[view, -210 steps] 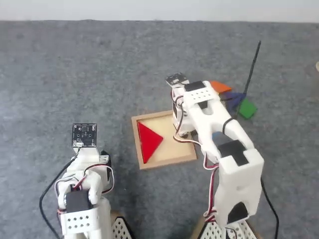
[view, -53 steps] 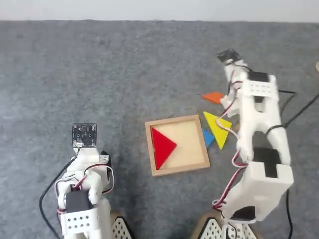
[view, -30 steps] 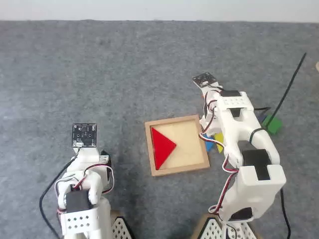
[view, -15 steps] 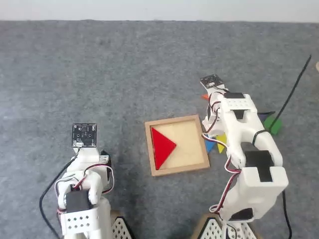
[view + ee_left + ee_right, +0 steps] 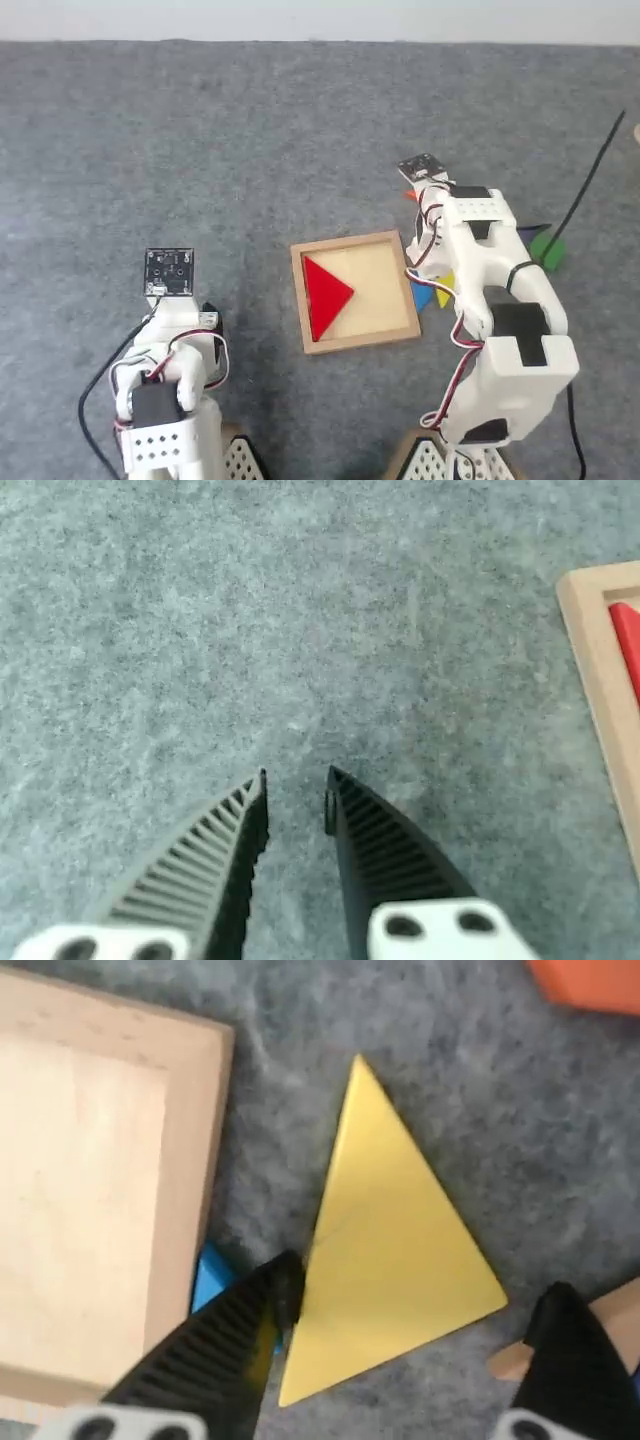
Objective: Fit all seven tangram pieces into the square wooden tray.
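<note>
Right gripper: spread, straddling yellow triangle beside wooden tray.
Left gripper: narrowly parted, empty.
Tray contents: red triangle.

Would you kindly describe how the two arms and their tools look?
The left arm and right arm are white with black motor blocks and thin red, white and black cables. The left tool and right tool have pointed, ridged dark fingers.

We are looking at soft, even light coming from above and leaving the grey carpet uniformly bright. We are finding only faint, diffuse shadows: a thin dark band beside the wooden tray, another along the yellow triangle, whose face is catching a mild, pale sheen.
</note>
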`<state>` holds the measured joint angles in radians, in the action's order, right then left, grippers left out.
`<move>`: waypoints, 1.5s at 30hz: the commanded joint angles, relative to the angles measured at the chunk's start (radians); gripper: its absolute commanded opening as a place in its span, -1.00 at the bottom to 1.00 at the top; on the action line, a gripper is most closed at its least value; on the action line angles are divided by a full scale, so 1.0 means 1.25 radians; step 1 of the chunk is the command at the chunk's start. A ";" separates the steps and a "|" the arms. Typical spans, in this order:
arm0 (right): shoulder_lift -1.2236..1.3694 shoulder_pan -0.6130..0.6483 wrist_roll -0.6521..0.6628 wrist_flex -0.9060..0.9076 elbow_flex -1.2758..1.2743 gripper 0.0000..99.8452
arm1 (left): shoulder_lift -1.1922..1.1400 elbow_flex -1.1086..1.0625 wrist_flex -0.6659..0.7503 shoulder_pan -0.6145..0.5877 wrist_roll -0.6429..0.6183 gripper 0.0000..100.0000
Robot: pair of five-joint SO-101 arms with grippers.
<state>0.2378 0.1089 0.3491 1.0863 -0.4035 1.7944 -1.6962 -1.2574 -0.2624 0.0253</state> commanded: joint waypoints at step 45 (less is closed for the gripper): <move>0.095 -0.030 0.260 0.006 0.177 -0.27 | 0.016 0.010 -0.002 -0.002 0.001 -0.81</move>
<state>0.3560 0.0936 0.7020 1.0756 -0.2240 1.7944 -1.6962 -1.2574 -0.2624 0.0253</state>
